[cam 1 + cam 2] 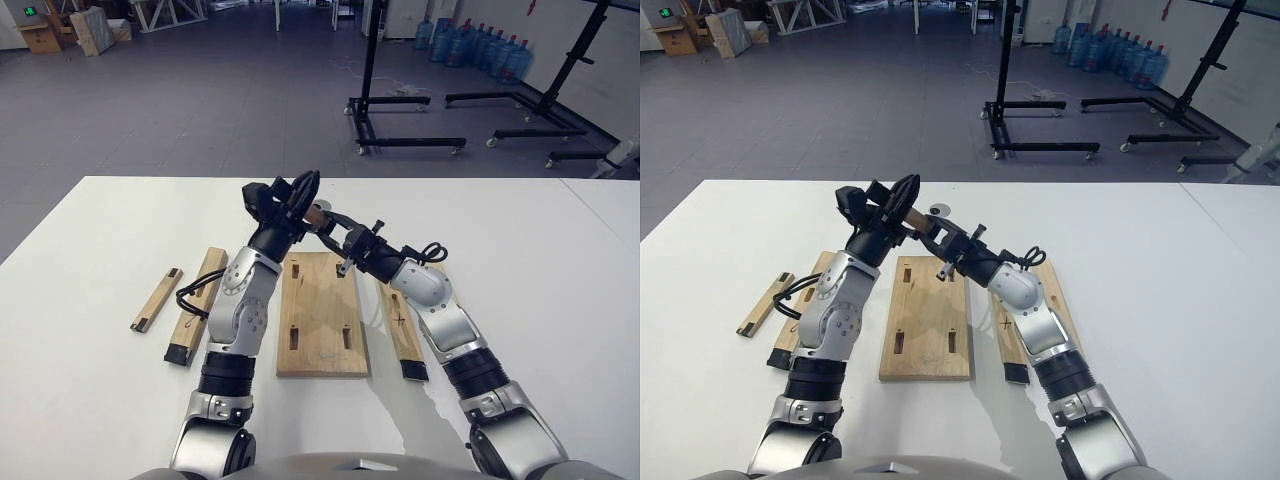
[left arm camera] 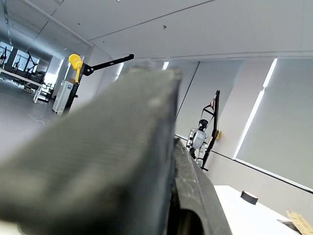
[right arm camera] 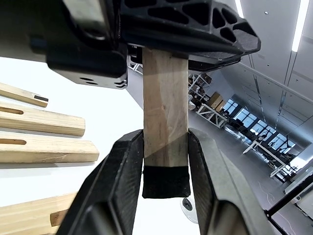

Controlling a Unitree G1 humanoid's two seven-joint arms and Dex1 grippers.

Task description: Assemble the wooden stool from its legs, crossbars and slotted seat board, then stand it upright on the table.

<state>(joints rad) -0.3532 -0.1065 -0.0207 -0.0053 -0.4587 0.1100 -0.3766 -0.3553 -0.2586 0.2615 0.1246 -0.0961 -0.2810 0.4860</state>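
Stool's black-capped pale wooden leg [image 3: 165, 112] clamped midair by left tool [image 1: 298, 200] and right tool [image 3: 165, 142]; handover, seemingly. Next, align it with the slotted wooden seat board [image 1: 321, 312].

No legible text or signs

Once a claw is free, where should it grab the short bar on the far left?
Grip the short bar at mid-length, coming straight down and pinching across its narrow width. It lies flat, with bare table along both long sides, and the leg beside it lies apart, so there should be room.
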